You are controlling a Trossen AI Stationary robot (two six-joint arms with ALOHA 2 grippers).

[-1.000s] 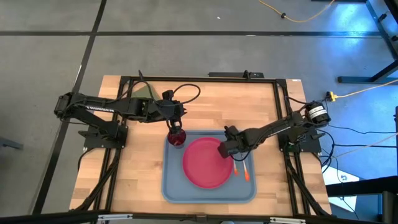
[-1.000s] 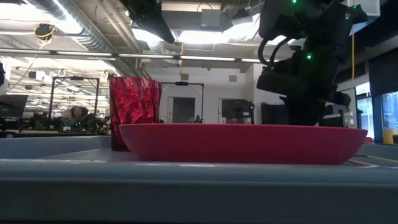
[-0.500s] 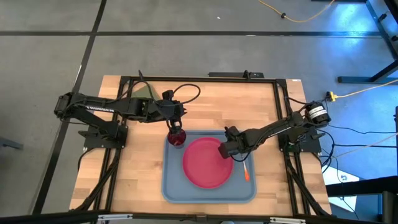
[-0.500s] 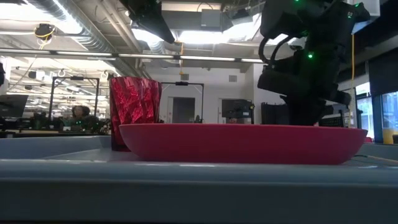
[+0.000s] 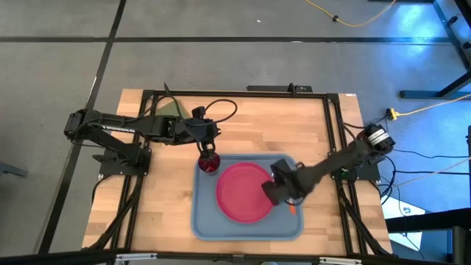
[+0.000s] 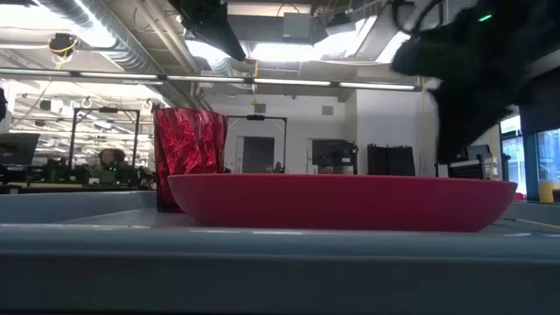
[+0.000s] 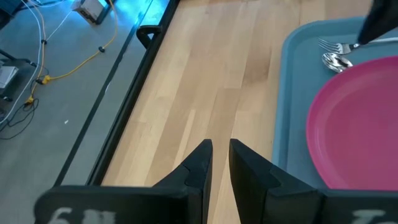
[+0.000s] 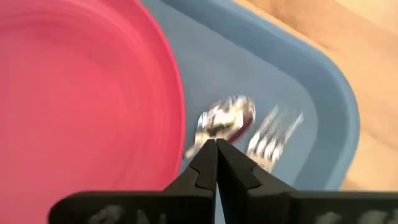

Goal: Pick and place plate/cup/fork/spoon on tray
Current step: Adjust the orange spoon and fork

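Now, change: the right gripper (image 5: 276, 193) has risen a little by the plate's right rim, fingers pressed together, holding nothing.
Meaning: plate (image 5: 245, 192), cup (image 5: 210, 163), spoon (image 7: 336, 60) and fork (image 7: 334, 45) all lie on the tray (image 5: 202, 221); the task looks finished.
Pose: right arm slants low over the tray; left gripper (image 7: 214, 163) hangs above the cup, fingers nearly together and empty.

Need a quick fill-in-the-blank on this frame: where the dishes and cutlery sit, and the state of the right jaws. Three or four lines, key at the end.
1. The plate lies on the blue ____.
2. The cup stands on the tray beside the plate, under the ____ gripper.
3. The spoon and fork lie on the tray between the plate and the tray's ____.
4. The right gripper hangs over the spoon with its jaws ____.

Missing words: tray; left; rim; shut
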